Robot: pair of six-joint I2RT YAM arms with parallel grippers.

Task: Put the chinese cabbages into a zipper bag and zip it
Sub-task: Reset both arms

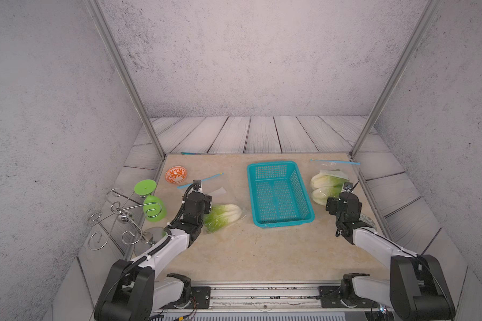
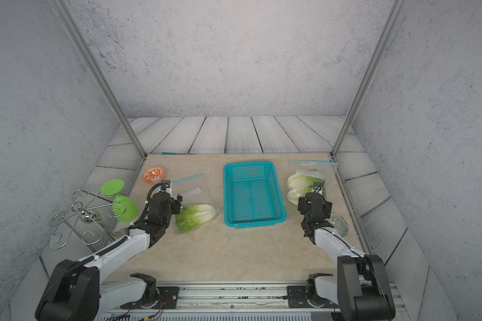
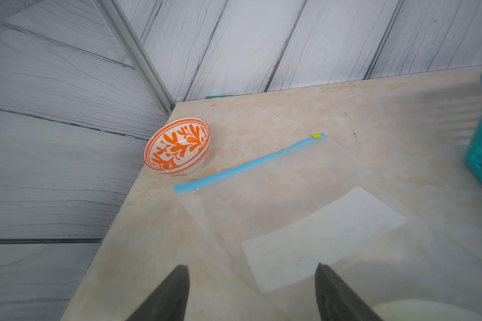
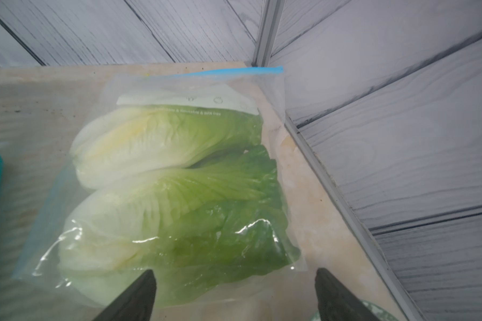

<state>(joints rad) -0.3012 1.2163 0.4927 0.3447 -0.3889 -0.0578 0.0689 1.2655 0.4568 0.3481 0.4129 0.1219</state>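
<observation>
Three bagged chinese cabbages point bases at basket: two before open right gripper, one beside open left gripper.

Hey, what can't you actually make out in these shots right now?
Zipper of the two-cabbage bag: right wrist view, blurred, so I cannot tell whether it is sealed.
Lone cabbage: left wrist view, cut off by the frame edge.
Plate: both top views, mostly hidden under the right arm.
</observation>
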